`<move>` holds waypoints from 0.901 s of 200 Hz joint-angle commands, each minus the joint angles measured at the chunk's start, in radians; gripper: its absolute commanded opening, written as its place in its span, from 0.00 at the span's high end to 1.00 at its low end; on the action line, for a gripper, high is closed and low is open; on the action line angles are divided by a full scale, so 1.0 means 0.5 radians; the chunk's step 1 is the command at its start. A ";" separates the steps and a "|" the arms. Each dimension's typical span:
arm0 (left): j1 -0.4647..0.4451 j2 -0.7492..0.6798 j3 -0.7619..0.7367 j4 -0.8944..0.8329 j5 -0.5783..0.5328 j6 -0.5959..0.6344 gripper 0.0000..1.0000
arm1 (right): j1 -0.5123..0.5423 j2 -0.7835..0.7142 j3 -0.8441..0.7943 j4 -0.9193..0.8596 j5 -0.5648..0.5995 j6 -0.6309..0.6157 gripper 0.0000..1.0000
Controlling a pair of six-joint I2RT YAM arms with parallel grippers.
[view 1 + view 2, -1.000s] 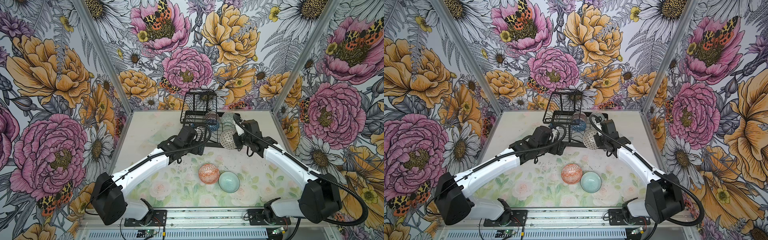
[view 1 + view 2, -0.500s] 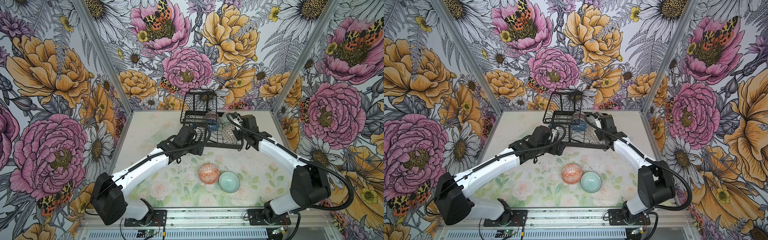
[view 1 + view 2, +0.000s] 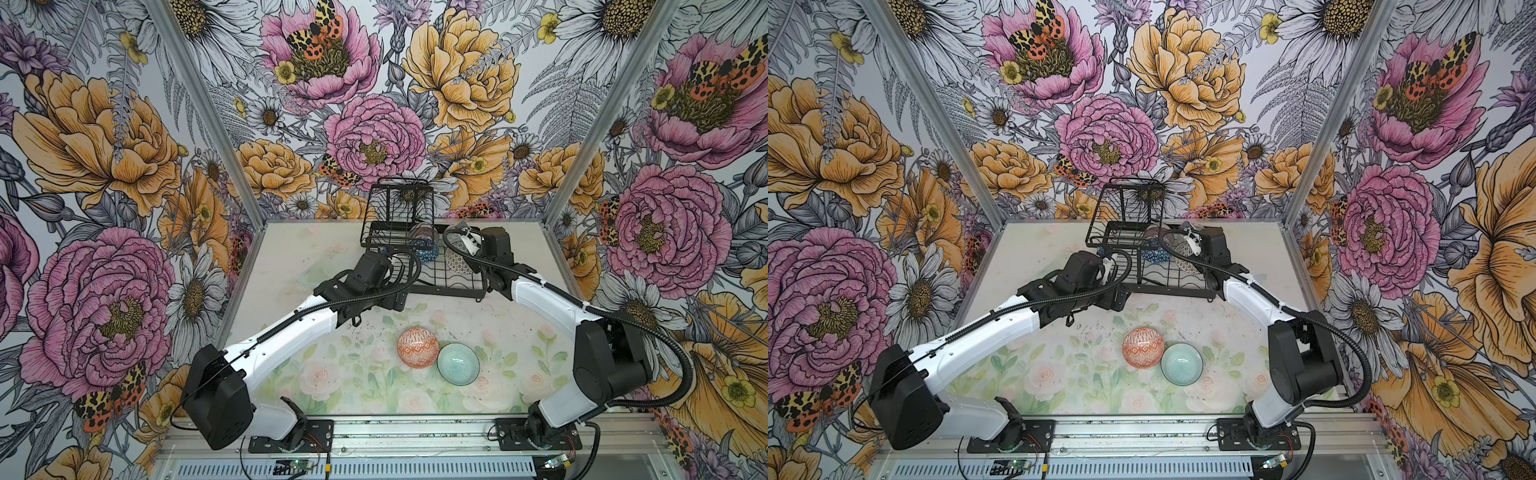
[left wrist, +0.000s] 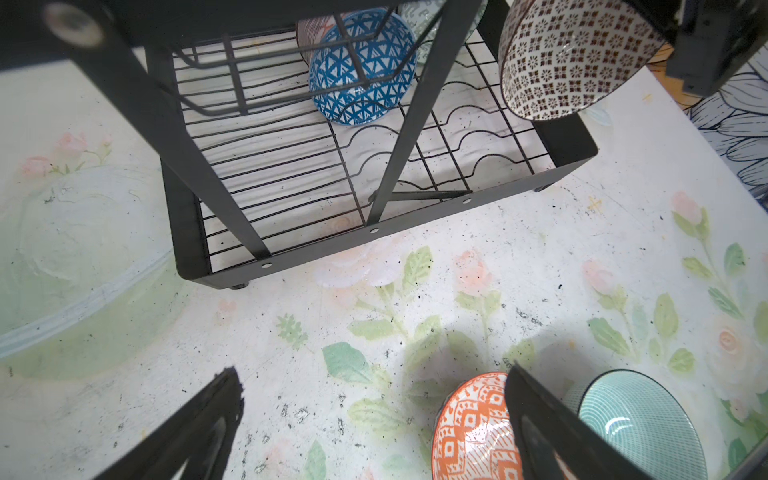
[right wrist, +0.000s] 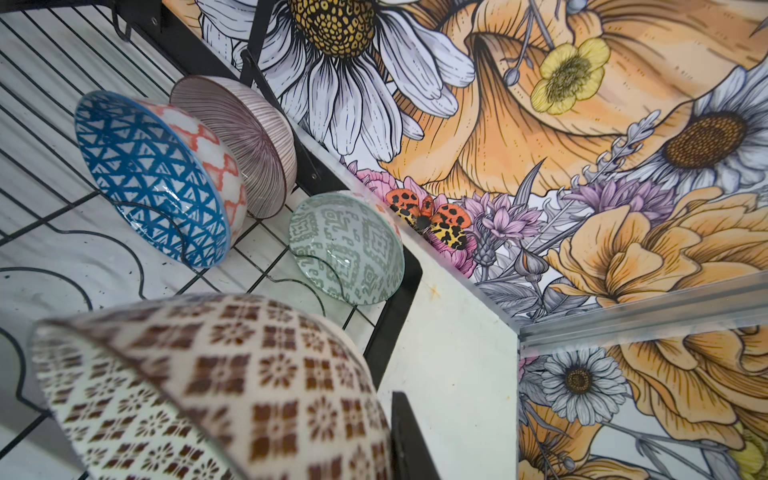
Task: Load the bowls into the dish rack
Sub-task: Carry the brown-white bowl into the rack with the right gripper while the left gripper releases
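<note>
The black wire dish rack (image 3: 440, 291) (image 3: 1167, 287) stands at the back of the table. In the right wrist view, a blue-triangled bowl (image 5: 149, 178), a pink-lined bowl (image 5: 245, 137) and a grey-green bowl (image 5: 345, 245) stand on edge in its slots. My right gripper (image 5: 392, 451) (image 3: 467, 246) is shut on the rim of the dotted bowl (image 5: 216, 382) (image 3: 457, 259), held tilted just above the rack's right side. My left gripper (image 4: 372, 374) hangs open and empty over the table in front of the rack. The orange-diamond bowl (image 3: 417, 347) and the pale teal bowl (image 3: 458, 363) sit side by side on the table.
The rack's raised basket tier (image 3: 401, 199) stands at its back left, against the flowered back wall. Flowered walls close in both sides. A metal rail (image 3: 395, 432) with both arm bases runs along the front edge.
My right gripper has carried the dotted bowl back over the rack's right side, closer to the grey-green bowl. The left arm has stayed still.
</note>
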 commanded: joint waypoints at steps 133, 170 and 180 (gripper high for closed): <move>0.036 0.019 0.087 -0.055 0.033 0.048 0.01 | -0.066 0.433 -0.124 1.220 0.049 -0.828 1.00; 0.042 0.016 0.077 -0.067 0.030 0.048 0.01 | -0.104 0.597 -0.117 1.557 0.103 -1.032 1.00; 0.042 0.019 0.079 -0.066 0.030 0.048 0.01 | -0.110 0.637 -0.095 1.585 0.110 -1.081 1.00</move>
